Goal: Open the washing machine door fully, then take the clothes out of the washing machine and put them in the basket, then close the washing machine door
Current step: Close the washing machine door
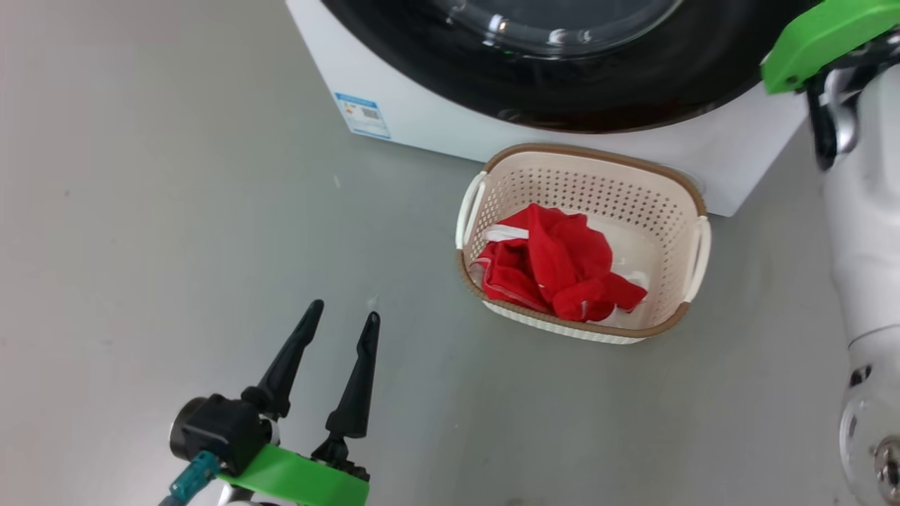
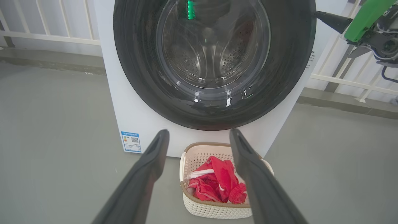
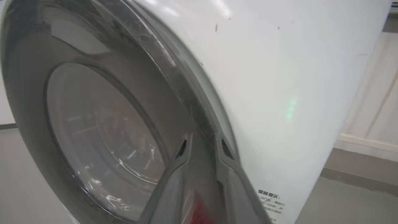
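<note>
left gripper [image 1: 344,310] held wide open and empty at 7 o'clock in the head view.
right gripper [image 3: 203,147] is seen at the 2 o'clock edge of the washing machine door [image 2: 292,62]; its fingers are only slightly open. the clothes [image 1: 562,267] are piled in the basket [image 1: 692,190], set just before the washing machine [image 1: 436,119], at the door's 6 o'clock.
</note>
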Tool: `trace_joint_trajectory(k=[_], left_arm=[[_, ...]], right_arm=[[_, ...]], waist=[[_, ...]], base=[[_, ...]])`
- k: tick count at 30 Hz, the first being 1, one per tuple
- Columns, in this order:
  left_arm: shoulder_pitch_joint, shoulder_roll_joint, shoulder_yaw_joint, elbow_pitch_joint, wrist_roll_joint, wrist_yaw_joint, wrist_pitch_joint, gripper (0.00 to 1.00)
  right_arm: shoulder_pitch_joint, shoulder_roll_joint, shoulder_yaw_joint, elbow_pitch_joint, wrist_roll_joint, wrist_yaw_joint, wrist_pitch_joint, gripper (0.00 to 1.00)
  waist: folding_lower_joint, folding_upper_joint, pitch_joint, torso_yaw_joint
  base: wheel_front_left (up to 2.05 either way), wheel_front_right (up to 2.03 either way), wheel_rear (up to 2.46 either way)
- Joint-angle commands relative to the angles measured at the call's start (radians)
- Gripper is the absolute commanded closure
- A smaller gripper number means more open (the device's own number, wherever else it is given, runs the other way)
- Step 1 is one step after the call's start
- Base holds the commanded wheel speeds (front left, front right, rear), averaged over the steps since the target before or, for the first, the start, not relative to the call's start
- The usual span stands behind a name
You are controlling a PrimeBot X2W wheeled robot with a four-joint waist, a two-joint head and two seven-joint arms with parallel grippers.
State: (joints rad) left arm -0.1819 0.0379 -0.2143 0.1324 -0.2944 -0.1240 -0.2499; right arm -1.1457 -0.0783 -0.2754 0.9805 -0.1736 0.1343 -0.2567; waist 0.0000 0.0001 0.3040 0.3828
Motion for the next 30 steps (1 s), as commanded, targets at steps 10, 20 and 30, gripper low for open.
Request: trace_joint_trajectory(k=[10, 20, 30], left_arm=[[0.002, 0.012, 0.064, -0.052, -0.016, -0.007, -0.012, 0.0], [0.049, 0.012, 0.104, -0.083, 0.001, 0.002, -0.012, 0.0], [0.105, 0.012, 0.119, -0.083, 0.004, 0.034, -0.012, 0.0]], right_arm=[[0.212, 0.028, 0.35, -0.166, 0.151, -0.004, -0.005, 0.0], [0.449, 0.028, 0.494, -0.372, 0.262, -0.004, -0.005, 0.0], [0.677, 0.028, 0.475, -0.529, 0.284, -0.004, -0.005, 0.0]], waist=[[0.0, -0.0001, -0.087, -0.124], [0.0, -0.0001, -0.174, -0.218], [0.0, -0.0001, -0.268, -0.295]], base=[[0.0, 0.0, 0.0], [0.0, 0.0, 0.0], [0.0, 0.0, 0.0]])
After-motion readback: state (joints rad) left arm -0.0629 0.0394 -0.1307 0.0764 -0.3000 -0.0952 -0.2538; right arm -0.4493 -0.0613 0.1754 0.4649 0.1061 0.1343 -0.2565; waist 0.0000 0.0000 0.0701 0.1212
